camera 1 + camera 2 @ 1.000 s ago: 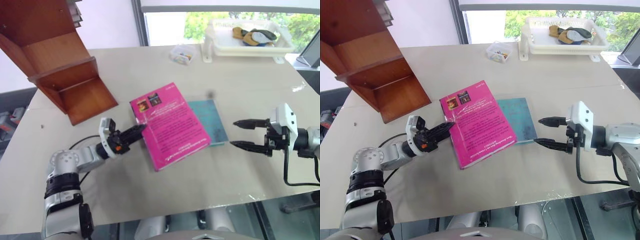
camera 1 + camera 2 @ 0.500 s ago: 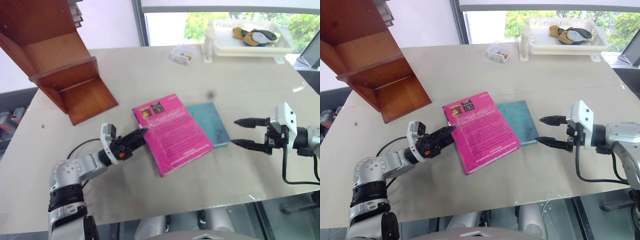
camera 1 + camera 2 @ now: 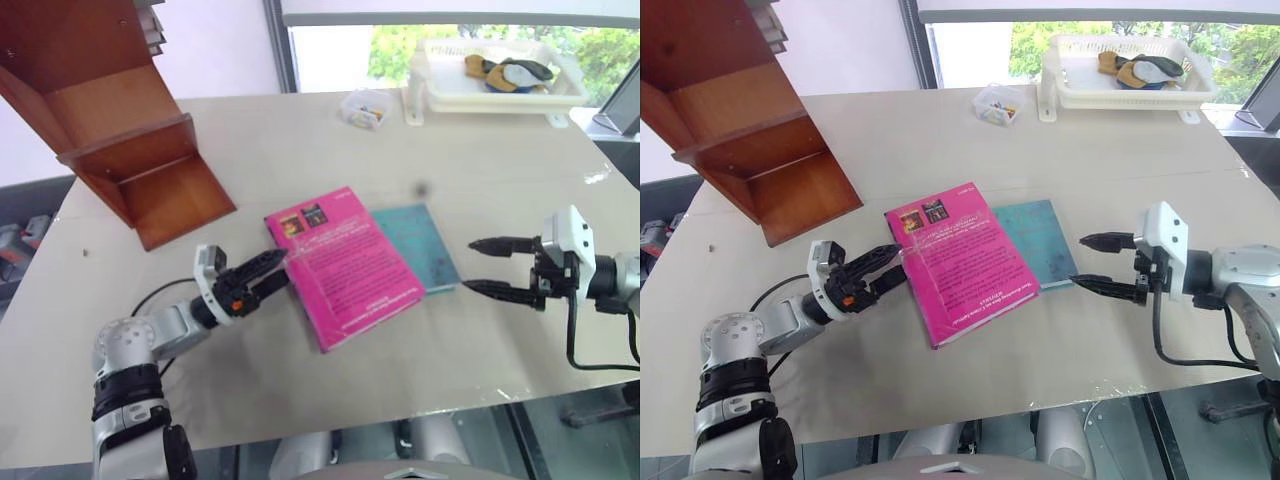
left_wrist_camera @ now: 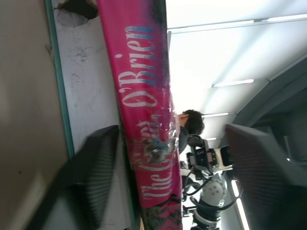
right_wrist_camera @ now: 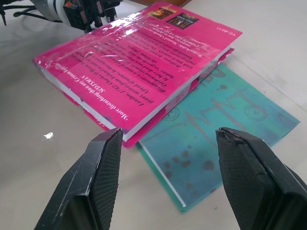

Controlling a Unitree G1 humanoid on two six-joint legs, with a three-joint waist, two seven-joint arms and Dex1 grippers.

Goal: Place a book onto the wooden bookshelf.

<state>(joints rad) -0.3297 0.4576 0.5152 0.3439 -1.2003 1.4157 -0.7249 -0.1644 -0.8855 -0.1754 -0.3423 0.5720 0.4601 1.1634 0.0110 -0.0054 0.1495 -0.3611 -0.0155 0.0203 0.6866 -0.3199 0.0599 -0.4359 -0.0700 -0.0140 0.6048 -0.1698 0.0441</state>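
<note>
1. Head view: the pink book (image 3: 343, 265) lay flat on the table (image 3: 300, 130), partly over a teal book (image 3: 425, 244), well apart from the bookshelf (image 3: 120, 130).
2. Left wrist view: left fingers (image 4: 96, 177) straddled the book's spine, parted, not clamping.
3. Right wrist view: right fingers (image 5: 103, 177) stood wide open, empty.
</note>
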